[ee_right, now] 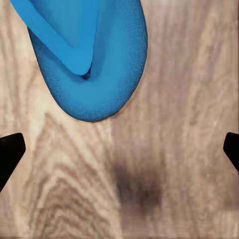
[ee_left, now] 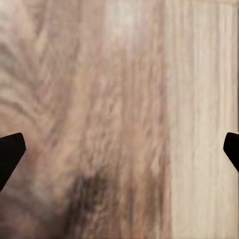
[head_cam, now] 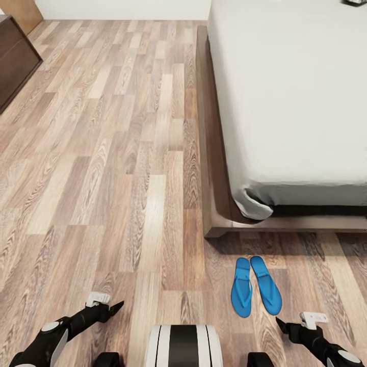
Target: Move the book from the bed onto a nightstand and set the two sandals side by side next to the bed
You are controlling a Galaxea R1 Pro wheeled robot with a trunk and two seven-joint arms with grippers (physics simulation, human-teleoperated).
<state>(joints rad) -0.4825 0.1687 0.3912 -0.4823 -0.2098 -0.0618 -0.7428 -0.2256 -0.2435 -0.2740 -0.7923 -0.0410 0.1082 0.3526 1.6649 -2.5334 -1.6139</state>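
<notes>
Sandals [head_cam: 256, 286] (touching) lie beside bed [head_cam: 285, 102]; both grippers' jaws apart, empty.

You are looking at a dark brown dresser [head_cam: 15, 58] sitting at the far left on the plank floor [head_cam: 102, 178]. Behind it, a lighter brown door [head_cam: 21, 12] is showing beside the white wall [head_cam: 122, 9].
</notes>
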